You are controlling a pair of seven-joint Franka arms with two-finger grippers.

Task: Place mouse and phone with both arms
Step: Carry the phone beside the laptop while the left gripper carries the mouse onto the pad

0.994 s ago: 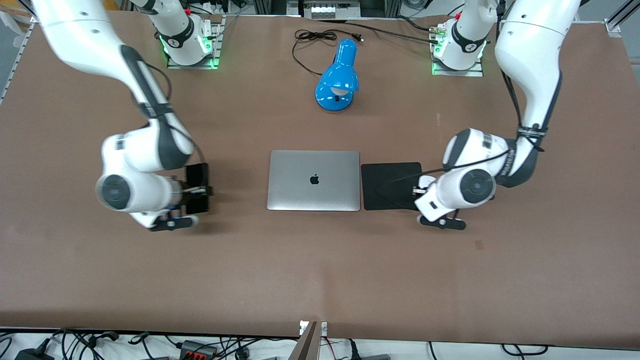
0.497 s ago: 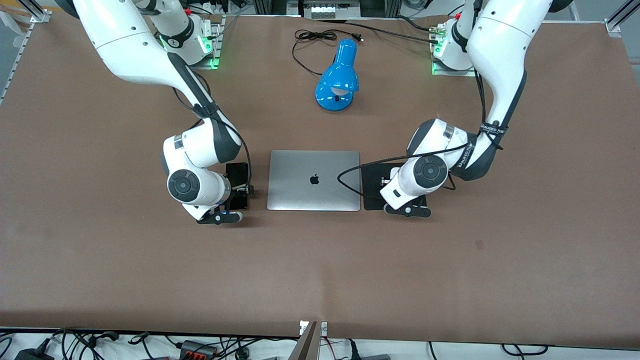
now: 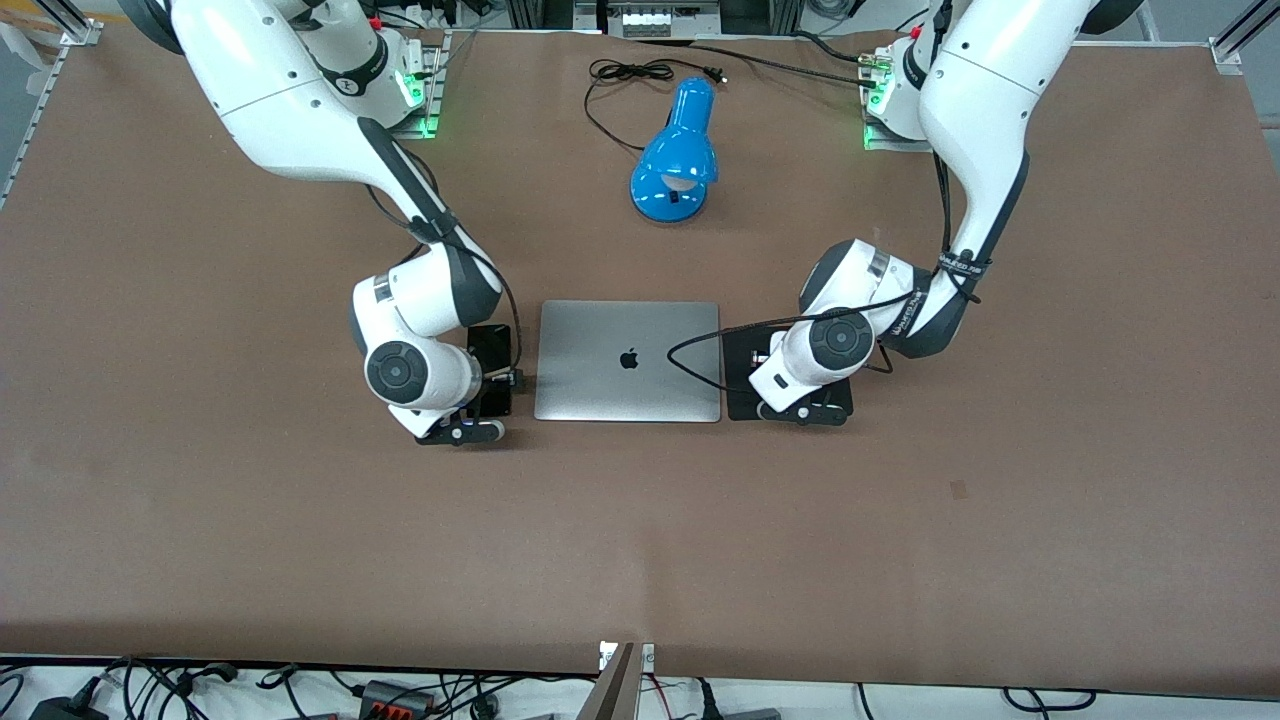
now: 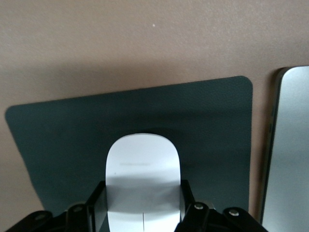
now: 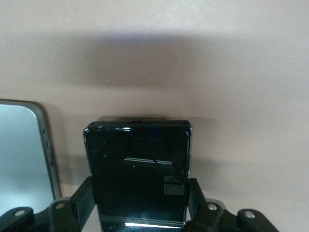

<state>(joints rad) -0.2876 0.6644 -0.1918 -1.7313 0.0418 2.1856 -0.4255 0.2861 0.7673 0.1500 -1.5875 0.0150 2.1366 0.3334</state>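
Left wrist view: the mouse [image 4: 142, 181] sits clamped in the left gripper [image 4: 143, 205] above the black pad [image 4: 212, 130], at the laptop's [image 3: 628, 360] 3 o'clock. The right gripper [image 5: 140, 203] clasps the phone [image 5: 139, 169] at the laptop's 9 o'clock, over the table [image 3: 200, 520].

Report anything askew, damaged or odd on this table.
Only the blue desk lamp stands out: it lies tipped on its side, its black cord loose and unplugged. The silver closed laptop and black square mouse pad sit squarely side by side.
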